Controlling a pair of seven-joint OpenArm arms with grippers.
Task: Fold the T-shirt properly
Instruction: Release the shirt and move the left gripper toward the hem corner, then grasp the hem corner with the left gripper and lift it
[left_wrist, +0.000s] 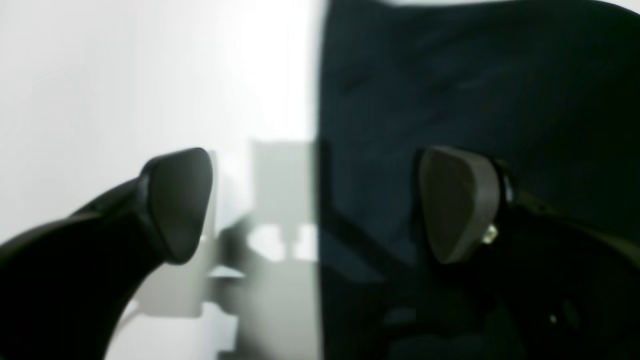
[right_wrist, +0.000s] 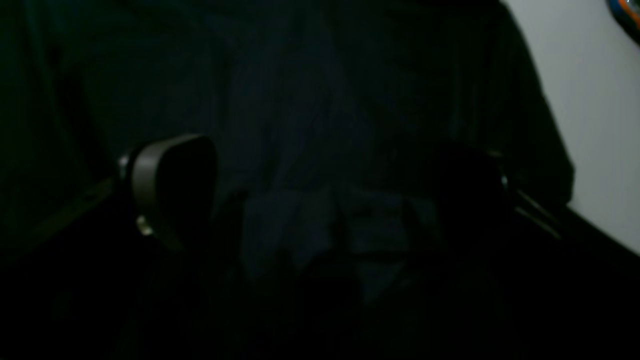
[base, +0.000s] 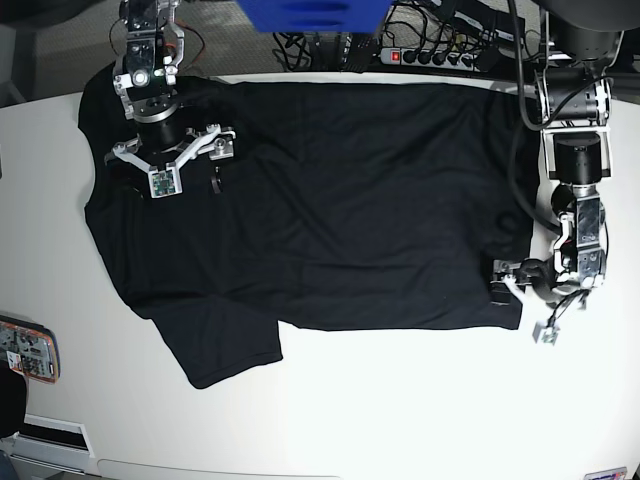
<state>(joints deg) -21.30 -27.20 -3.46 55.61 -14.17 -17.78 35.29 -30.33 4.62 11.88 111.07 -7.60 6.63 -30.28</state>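
White tabletop (base: 400, 400), seen from above, carries the black T-shirt (base: 330, 210) spread flat across its far half, one sleeve (base: 225, 345) nearest the camera. Left gripper (base: 518, 300) straddles the shirt's hem edge, fingers spread apart, empty. Right gripper (base: 172, 168) hovers over the far shoulder area, fingers likewise spread, holding nothing.

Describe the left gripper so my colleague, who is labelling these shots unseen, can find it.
Start at the black T-shirt spread across the white table in the base view. Follow its hem to the corner nearer the camera, on that view's right. The left gripper sits there, low and open astride the edge, whereas the right gripper hangs over the shoulder area.
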